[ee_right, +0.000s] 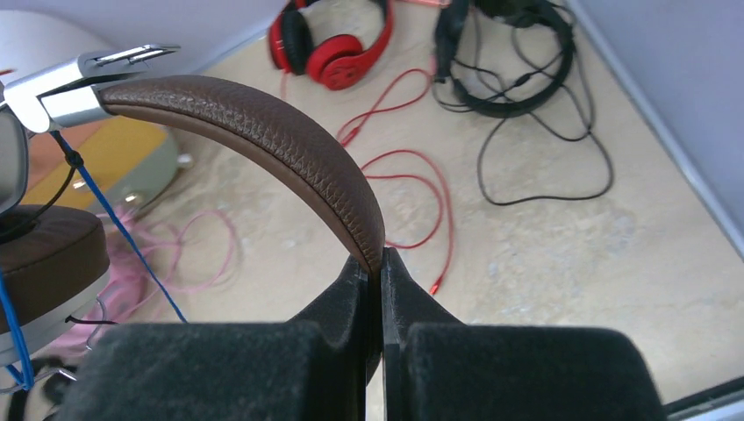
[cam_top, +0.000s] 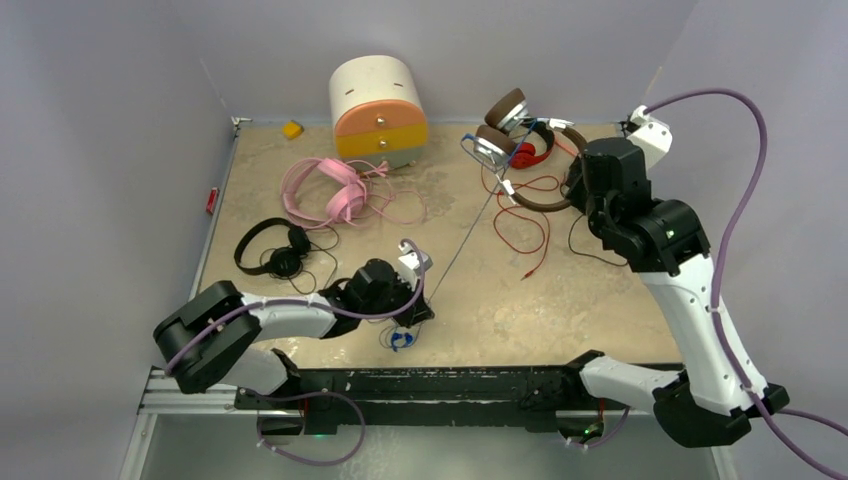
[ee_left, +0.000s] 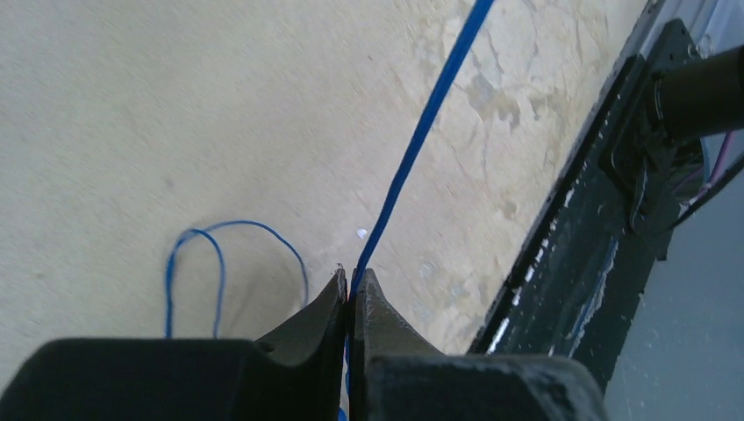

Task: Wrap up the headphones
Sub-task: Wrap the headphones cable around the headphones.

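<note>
Left claw (ee_left: 353, 282), low over the counter (ee_left: 175, 105), is clenched on the blue cable (ee_left: 419, 136). It runs taut (one straight diagonal) away to the far right, up to the brown headphones (ee_right: 263, 132), which the right claw (ee_right: 382, 263) grips tight.

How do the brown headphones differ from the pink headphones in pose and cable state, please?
The brown headphones are held by the headband in the right gripper, jaws shut; the pink headphones lie flat on the table. The brown pair's blue cable runs taut to the left gripper, whereas the pink pair's pink cable lies in loose loops. Both are wired headband headphones, with cables unwrapped.
</note>
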Motion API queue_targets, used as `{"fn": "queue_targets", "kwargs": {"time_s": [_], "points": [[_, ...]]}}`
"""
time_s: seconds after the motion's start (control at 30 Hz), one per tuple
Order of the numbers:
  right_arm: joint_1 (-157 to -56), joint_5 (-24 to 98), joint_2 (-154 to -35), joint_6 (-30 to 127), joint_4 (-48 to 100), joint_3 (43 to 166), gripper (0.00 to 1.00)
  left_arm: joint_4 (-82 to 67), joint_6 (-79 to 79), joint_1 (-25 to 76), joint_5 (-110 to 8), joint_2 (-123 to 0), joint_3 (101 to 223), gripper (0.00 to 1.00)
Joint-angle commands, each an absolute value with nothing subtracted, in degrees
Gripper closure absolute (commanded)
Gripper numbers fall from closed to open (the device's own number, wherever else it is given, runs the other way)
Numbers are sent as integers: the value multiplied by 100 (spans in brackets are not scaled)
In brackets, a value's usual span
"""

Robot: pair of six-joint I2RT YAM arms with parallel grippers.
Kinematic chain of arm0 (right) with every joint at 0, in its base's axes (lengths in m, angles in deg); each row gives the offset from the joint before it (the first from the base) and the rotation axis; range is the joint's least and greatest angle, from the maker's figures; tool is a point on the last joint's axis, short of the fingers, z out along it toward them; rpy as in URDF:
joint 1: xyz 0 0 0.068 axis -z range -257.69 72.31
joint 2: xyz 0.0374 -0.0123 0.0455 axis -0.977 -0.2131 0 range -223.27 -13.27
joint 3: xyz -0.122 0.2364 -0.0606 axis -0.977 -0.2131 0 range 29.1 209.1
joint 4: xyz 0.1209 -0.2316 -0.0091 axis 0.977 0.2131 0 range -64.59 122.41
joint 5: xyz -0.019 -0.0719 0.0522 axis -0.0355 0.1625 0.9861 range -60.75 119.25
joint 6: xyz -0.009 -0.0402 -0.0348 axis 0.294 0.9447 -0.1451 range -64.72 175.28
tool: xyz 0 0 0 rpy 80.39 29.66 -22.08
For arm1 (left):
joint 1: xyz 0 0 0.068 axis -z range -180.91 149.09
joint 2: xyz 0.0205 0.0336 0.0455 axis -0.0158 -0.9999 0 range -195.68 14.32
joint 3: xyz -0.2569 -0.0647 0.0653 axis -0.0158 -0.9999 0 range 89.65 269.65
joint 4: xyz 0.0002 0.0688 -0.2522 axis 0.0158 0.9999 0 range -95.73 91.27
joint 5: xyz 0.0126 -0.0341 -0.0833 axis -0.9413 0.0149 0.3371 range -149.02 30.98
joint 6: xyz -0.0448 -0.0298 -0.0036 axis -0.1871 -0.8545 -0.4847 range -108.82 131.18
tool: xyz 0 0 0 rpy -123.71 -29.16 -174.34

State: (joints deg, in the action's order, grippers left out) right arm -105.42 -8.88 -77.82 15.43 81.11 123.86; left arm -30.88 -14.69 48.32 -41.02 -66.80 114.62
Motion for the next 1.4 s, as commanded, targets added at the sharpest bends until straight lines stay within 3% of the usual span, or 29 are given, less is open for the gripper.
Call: {"fn": "queue_targets", "kwargs": {"time_s": [0.0, 0.33, 0.67, 0.9, 1.1, 1.37], "points": [[-10529, -1990, -7790, 1381, 7569, 12099, 100, -1962, -1300, 5355, -4809, -6219, 11754, 100], [-10468, -2263, -8459, 1958, 7512, 11267, 100, 497, -1213, 5779, -6193, -4736, 12544, 100], [-10485, -2226, -9301, 2468, 7690, 10645, 100, 1787, -510, 5781, -6948, -4032, 13986, 100], [-10503, -1916, -9395, 2525, 7580, 10079, 100, 2680, -164, 5772, -6375, -4344, 15639, 100], [-10559, -999, -9214, 2748, 7281, 9574, 100, 2863, 199, 5674, -6276, -4708, 16373, 100], [-10740, 486, -8576, 3361, 6744, 9021, 100, 2846, 575, 4631, -5145, -5230, 17074, 100]]}}
